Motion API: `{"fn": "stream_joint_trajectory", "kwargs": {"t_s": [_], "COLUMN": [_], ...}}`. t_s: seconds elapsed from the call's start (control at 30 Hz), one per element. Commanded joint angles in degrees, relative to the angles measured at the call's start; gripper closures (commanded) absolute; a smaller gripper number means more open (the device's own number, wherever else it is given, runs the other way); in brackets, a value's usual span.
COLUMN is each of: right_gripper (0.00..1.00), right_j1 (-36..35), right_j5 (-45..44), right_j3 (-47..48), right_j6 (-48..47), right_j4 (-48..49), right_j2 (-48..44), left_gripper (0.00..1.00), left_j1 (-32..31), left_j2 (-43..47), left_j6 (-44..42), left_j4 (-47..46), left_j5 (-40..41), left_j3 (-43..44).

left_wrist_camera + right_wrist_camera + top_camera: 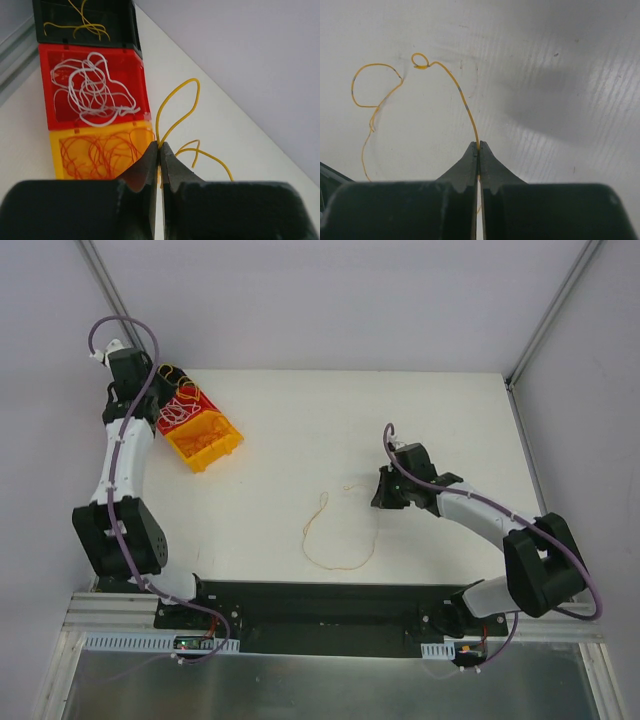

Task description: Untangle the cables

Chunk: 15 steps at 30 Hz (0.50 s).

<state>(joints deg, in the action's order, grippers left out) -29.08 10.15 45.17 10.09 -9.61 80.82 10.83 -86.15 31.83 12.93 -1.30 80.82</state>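
White matt worktop (560,60) is showing fine ribbed grain; glossy red plastic bin (44,90) is gleaming; thin yellow cable (198,92) is looking smooth-sheathed; black plastic left hand (160,147) is appearing matt, faintly grainy.

The left arm stretched to the far left, its left gripper (160,148) pinched closed; the right gripper (479,146) was closed too, right of centre.
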Motion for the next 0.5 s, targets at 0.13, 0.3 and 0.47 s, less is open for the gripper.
{"fn": "stream_joint_trajectory", "kwargs": {"t_s": [0.13,0.3,0.47], "right_gripper": [1.00,1.00,1.00], "right_j1": [0.87,1.83,3.06], "right_j5": [3.82,5.05,7.25], "right_j3": [1.06,0.19,0.10], "right_j6": [0.37,0.55,1.07], "right_j4": [3.54,4.86,5.74], "right_j2": [2.59,2.24,3.12], "left_gripper": [1.00,1.00,1.00], "left_j1": [5.95,8.68,9.12], "left_j2": [-19.91,-33.62,-41.28], "left_j6": [15.96,23.71,23.71], "left_j4": [-28.72,-30.17,-23.75], "left_j5": [7.09,4.99,8.32], "left_j3": [6.19,17.07,26.40]}}
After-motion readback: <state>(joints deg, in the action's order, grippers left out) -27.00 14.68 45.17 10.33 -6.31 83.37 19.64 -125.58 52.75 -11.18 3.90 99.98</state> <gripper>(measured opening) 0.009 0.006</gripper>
